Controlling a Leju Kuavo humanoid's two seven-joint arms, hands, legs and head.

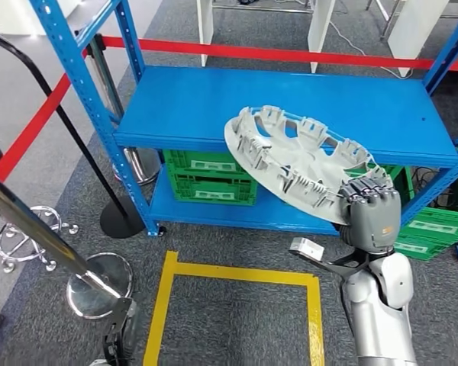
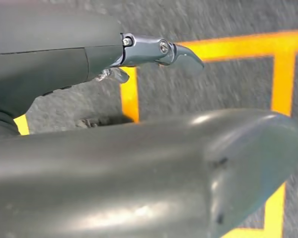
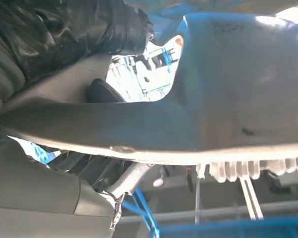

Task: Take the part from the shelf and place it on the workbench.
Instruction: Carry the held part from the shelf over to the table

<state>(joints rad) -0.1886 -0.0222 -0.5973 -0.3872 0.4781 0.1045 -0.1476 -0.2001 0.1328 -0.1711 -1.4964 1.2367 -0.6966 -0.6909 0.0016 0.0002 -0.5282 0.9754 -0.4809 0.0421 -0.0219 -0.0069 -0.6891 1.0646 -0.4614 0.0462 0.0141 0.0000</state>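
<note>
We see our right hand [image 1: 369, 215] gripping the grey part [image 1: 298, 162] by its rim, tilted above the blue shelf [image 1: 186, 114]. Our left hand is empty.

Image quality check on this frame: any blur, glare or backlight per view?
Head view: sharp and evenly lit; the grey part in the right hand reads clearly. Left wrist view: motion blur on the carpet and yellow floor tape, soft glare on the left hand. Right wrist view: backlit, the part's underside dark with a blue cast, bright blown-out gaps.
</note>
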